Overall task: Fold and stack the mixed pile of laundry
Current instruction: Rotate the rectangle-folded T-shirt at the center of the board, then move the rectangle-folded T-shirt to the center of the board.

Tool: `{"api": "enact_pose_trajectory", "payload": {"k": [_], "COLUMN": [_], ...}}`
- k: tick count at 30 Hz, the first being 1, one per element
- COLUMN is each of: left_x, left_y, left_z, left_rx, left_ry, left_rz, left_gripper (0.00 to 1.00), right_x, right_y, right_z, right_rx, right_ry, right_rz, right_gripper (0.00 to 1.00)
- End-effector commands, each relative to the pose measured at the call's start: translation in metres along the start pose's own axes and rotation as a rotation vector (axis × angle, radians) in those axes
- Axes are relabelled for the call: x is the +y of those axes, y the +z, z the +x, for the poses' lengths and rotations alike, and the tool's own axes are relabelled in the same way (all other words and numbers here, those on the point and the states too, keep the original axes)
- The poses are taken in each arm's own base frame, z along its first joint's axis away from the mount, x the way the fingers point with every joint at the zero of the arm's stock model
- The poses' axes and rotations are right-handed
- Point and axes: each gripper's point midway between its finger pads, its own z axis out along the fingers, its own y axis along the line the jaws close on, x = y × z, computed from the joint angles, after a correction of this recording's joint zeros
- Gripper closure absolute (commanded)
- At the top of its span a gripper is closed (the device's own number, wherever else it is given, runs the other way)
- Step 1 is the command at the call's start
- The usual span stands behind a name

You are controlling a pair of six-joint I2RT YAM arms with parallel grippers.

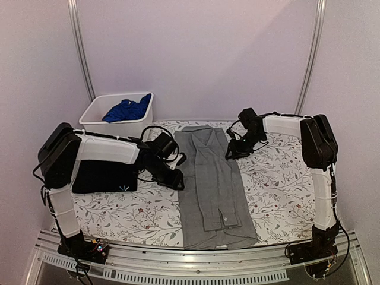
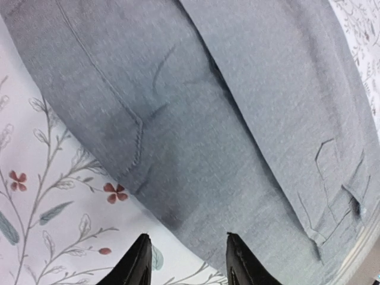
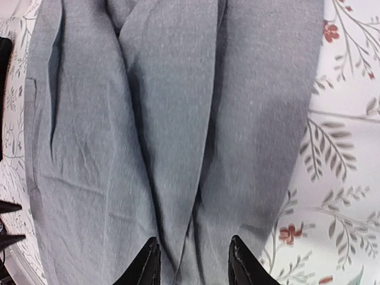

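Note:
A grey collared button shirt (image 1: 214, 184) lies in a long narrow strip down the middle of the table, its sleeves folded in. My left gripper (image 1: 177, 181) hovers at the shirt's left edge. In the left wrist view this gripper (image 2: 189, 252) is open, with the grey shirt (image 2: 225, 119) and bare tablecloth under its tips. My right gripper (image 1: 230, 153) is at the shirt's upper right side. It is also open (image 3: 193, 255), just above the folds of the grey shirt (image 3: 166, 119), holding nothing. A folded black T-shirt (image 1: 104, 176) with a small light mark lies at the left.
A white bin (image 1: 95, 119) at the back left holds a bright blue garment (image 1: 127, 110). The floral tablecloth (image 1: 279, 184) covers the table. Black cables loop above the left wrist (image 1: 155, 133). A metal rail (image 1: 196, 264) runs along the near edge.

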Motion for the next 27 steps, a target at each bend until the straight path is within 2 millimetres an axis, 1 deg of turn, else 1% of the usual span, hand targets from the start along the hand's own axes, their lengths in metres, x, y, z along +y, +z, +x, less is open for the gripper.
{"api": "enact_pose_trajectory", "payload": {"k": [1, 4, 5, 7, 10, 11, 15, 17, 19, 22, 27], "left_x": [0.006, 0.016, 0.017, 0.020, 0.030, 0.037, 0.057, 0.068, 0.078, 0.090, 0.114], "left_y": [-0.018, -0.010, -0.009, -0.003, 0.011, 0.020, 0.040, 0.045, 0.049, 0.057, 0.065], "left_z": [-0.034, -0.047, -0.056, -0.066, -0.074, -0.073, -0.073, -0.075, -0.079, -0.085, -0.103], "left_rx": [-0.068, -0.069, -0.082, -0.091, -0.074, -0.054, -0.007, -0.001, 0.000, -0.001, -0.011], "left_ry": [-0.010, -0.022, -0.028, -0.040, -0.069, -0.086, -0.124, -0.138, -0.156, -0.175, -0.175], "left_rz": [-0.005, -0.033, -0.036, -0.044, -0.076, -0.094, -0.123, -0.140, -0.147, -0.137, -0.160], "left_gripper": [0.58, 0.58, 0.58, 0.58, 0.61, 0.62, 0.71, 0.72, 0.73, 0.78, 0.80], "right_x": [0.027, 0.042, 0.046, 0.054, 0.055, 0.054, 0.046, 0.045, 0.048, 0.049, 0.045], "right_y": [-0.053, -0.052, -0.050, -0.042, -0.024, -0.019, -0.001, 0.007, 0.016, 0.027, 0.038], "right_z": [-0.008, 0.004, 0.008, 0.020, 0.041, 0.047, 0.059, 0.060, 0.062, 0.060, 0.039], "right_rx": [-0.111, -0.100, -0.091, -0.051, 0.018, 0.034, 0.079, 0.084, 0.093, 0.099, 0.073], "right_ry": [-0.064, -0.101, -0.113, -0.119, -0.125, -0.123, -0.098, -0.093, -0.077, -0.031, 0.007], "right_rz": [-0.060, -0.104, -0.121, -0.148, -0.145, -0.146, -0.144, -0.155, -0.197, -0.220, -0.206], "right_gripper": [0.62, 0.63, 0.63, 0.64, 0.66, 0.67, 0.70, 0.70, 0.70, 0.70, 0.70]}}
